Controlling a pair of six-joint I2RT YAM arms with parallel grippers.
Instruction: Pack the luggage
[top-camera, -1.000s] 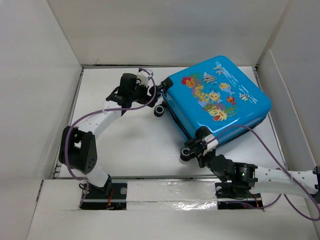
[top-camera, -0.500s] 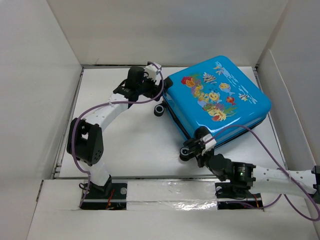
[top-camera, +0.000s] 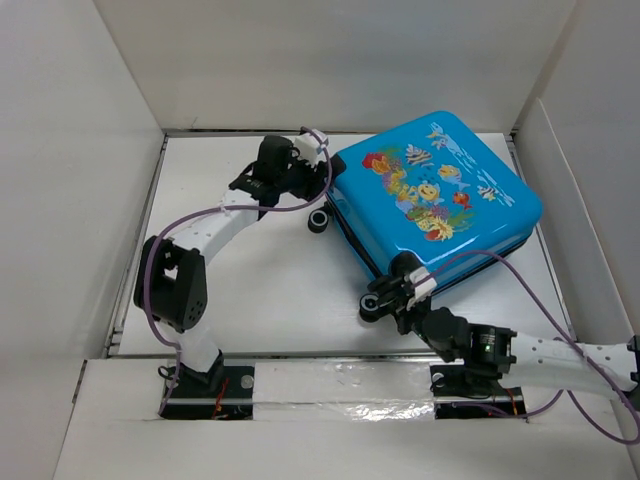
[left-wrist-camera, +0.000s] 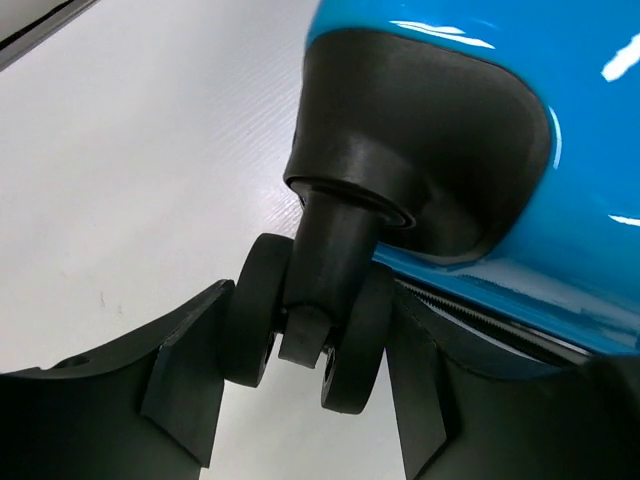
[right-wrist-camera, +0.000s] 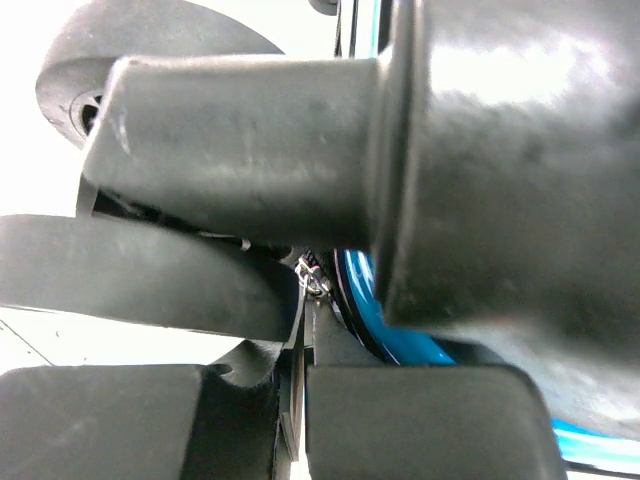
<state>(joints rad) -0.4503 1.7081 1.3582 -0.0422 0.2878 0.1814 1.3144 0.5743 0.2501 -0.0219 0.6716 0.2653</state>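
The small bright blue hard-shell suitcase (top-camera: 440, 200), printed with cartoon fish and coral, lies flat and closed on the white bench (top-camera: 260, 290). Its printed shell faces up, it is turned on the diagonal, and it takes up the part of the bench from 12 to 3 o'clock. White cardboard walls (top-camera: 330, 60) stand round the bench.

The left fingers (left-wrist-camera: 185, 375) are at the suitcase's 10 o'clock corner, drawn in around the black twin caster wheel (left-wrist-camera: 300, 340) there. One finger lies against each outer disc, and the wheel's stem rises between them into a black corner housing (left-wrist-camera: 430, 150) on the blue shell.

The right fingers (right-wrist-camera: 420, 430) are at the suitcase's 7 o'clock corner, just beside a second black caster wheel (top-camera: 372, 305). That wrist view is very close and blurred. The fingers stand almost together with only a narrow slit between them, and a small metal piece (right-wrist-camera: 312, 278) sits just above the slit. Whether they pinch it cannot be told. A thick black caster stem (right-wrist-camera: 240, 140) crosses the view above them.

A third black wheel (top-camera: 319, 220) sits on the suitcase's 9 o'clock edge, apart from both sets of fingers.
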